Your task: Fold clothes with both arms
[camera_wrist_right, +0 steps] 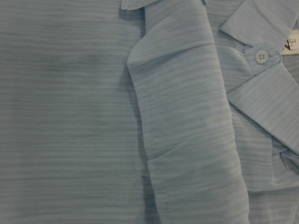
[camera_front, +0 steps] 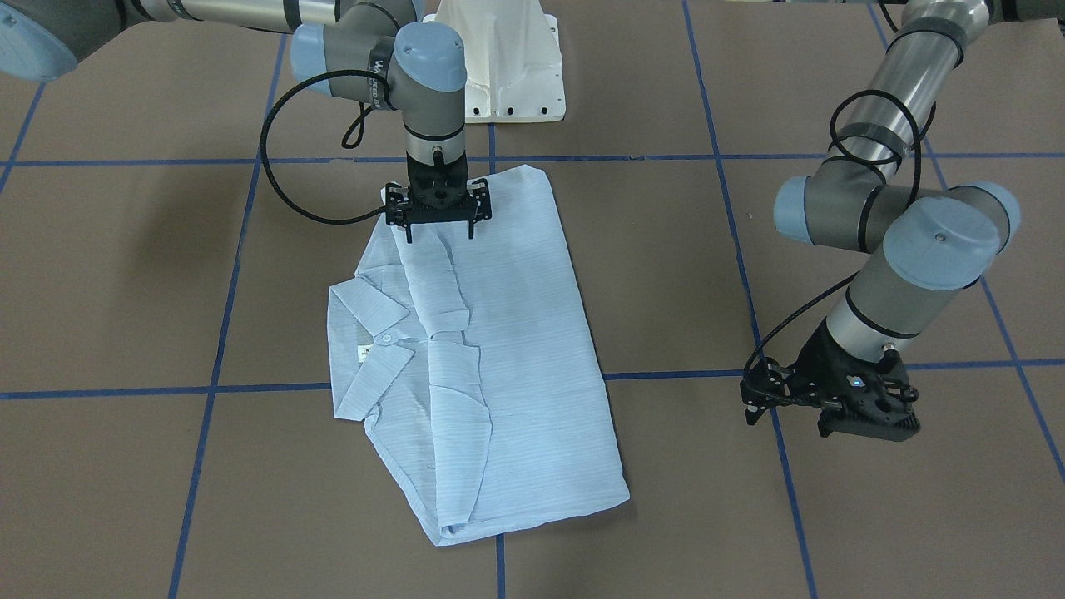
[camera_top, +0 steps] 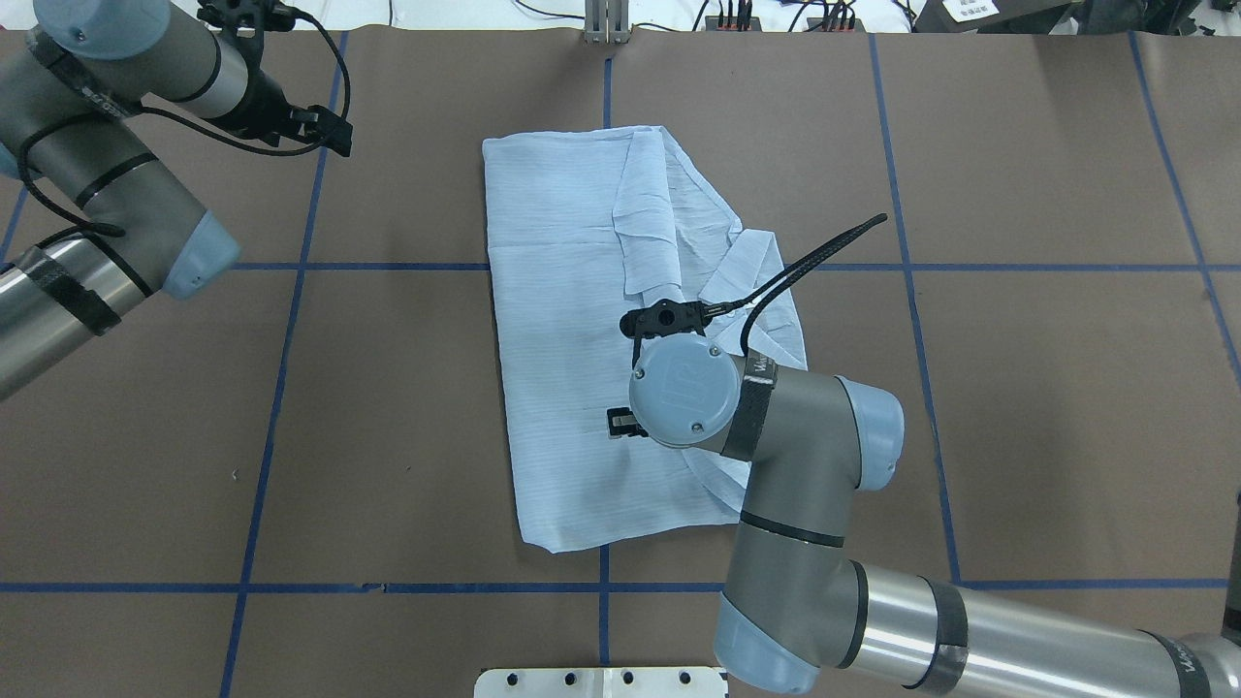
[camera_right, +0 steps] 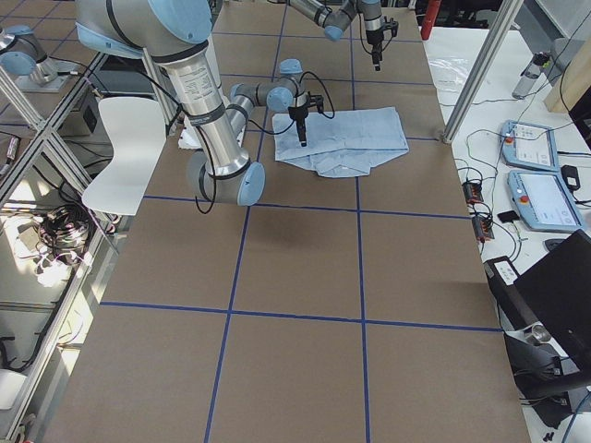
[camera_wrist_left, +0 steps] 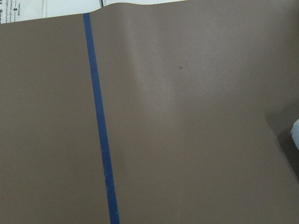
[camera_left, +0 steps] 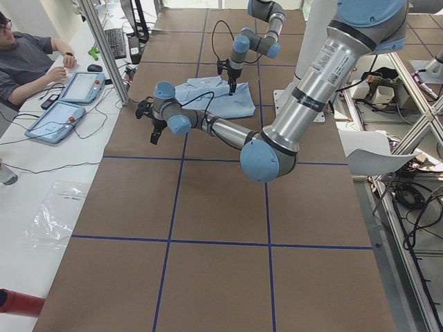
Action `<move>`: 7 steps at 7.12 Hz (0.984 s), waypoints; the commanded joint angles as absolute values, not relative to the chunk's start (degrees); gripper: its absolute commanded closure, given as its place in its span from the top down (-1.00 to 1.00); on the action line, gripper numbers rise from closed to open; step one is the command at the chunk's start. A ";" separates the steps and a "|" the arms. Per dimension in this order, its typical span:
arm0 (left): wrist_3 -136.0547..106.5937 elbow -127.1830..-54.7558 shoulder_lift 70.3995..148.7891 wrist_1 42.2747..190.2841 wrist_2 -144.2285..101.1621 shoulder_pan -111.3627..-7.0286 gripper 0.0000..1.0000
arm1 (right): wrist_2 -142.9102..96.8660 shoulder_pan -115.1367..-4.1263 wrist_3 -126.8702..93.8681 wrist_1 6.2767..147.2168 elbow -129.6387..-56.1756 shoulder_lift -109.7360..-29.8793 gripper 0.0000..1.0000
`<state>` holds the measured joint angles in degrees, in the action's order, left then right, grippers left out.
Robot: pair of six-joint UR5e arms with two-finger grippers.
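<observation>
- Blue striped cloth fills my right wrist view. It is the shirt, with a small white button at the neck.
- I see the shirt lying flat on the brown table, right in front of the white base. It is a long folded shape, with a sleeve laid along the top and the collar on one long side.
- My right gripper hangs over the shirt's short edge nearest the white base. Its fingers are spread wide and hold nothing.
- My left gripper is far from the white base, off to one side of the shirt, above bare table. It looks spread wide too, and it holds nothing.
- I think the shirt is very light, thin and floppy. It will sag if I lift it by one spot, and the loose layers may slide apart.
- I would pinch the two corners of the short edge nearest the white base, one gripper on each, and catch all the layers together.
- I would close gently and lift low, so the sleeve does not fall open.
</observation>
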<state>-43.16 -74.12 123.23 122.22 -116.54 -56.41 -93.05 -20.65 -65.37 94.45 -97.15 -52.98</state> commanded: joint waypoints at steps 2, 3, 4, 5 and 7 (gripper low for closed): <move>-43.15 -74.00 123.22 122.26 -116.54 -56.25 1.00 | -90.62 -20.30 -51.70 100.80 -97.03 -52.82 1.00; -43.15 -74.00 123.22 122.26 -116.54 -56.25 1.00 | -90.62 -20.30 -51.59 100.90 -96.94 -53.00 1.00; -43.15 -74.00 123.22 122.26 -116.54 -56.25 1.00 | -90.62 -20.22 -51.50 101.51 -96.94 -52.82 1.00; -43.15 -74.00 123.22 122.26 -116.54 -56.25 1.00 | -90.62 -20.13 -51.50 101.60 -96.94 -52.82 1.00; -43.15 -74.00 123.22 122.26 -116.54 -56.16 1.00 | -89.83 -20.13 -51.50 101.60 -95.90 -52.82 1.00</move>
